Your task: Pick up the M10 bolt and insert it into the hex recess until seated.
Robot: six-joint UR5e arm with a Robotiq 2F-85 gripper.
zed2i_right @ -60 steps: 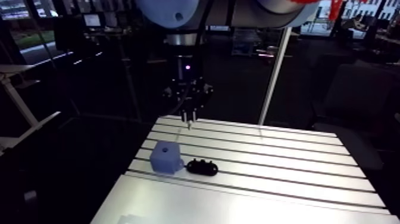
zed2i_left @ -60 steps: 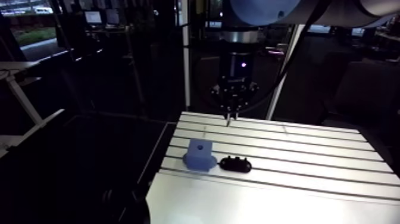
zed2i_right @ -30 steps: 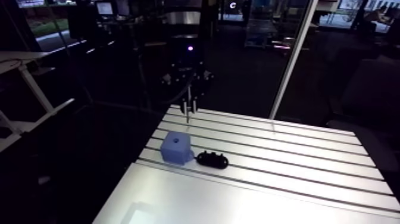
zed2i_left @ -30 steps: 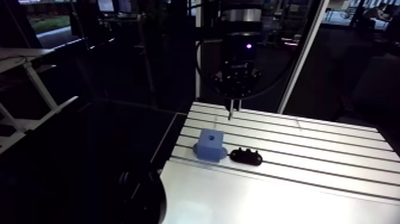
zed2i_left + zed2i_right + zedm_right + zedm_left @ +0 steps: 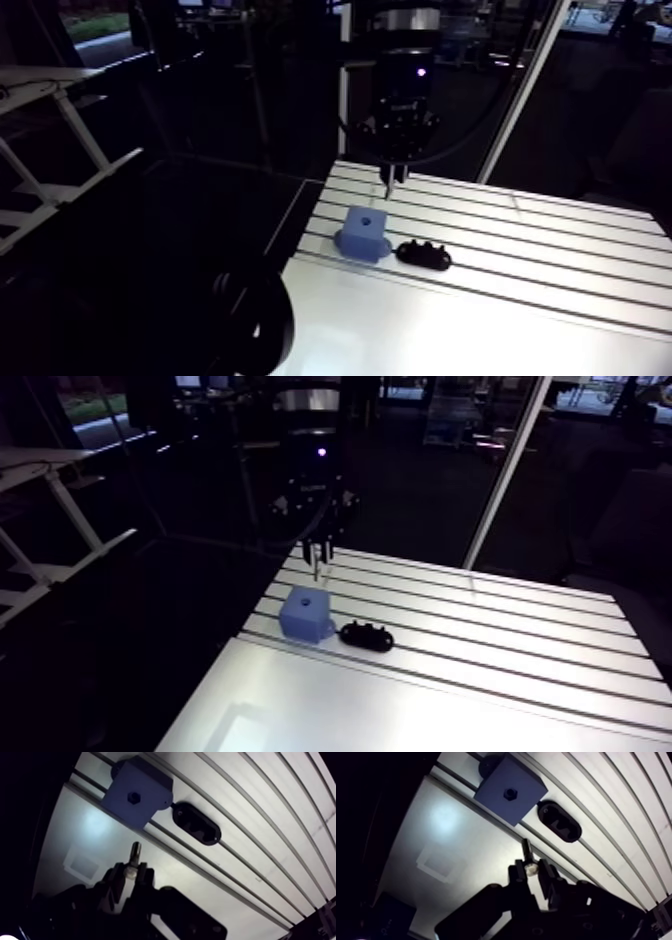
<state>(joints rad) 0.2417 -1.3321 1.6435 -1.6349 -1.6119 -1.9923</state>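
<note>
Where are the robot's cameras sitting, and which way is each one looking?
Arm view: rides high on the arm's upper link and looks down over the table; the robot's wrist and gripper come down from the top, near the blue block.
Wrist view: sits on the wrist and looks down past the gripper; its fingers pinch the bolt, which points toward the block.
Both views show the blue block with the black piece beside it on the table.
</note>
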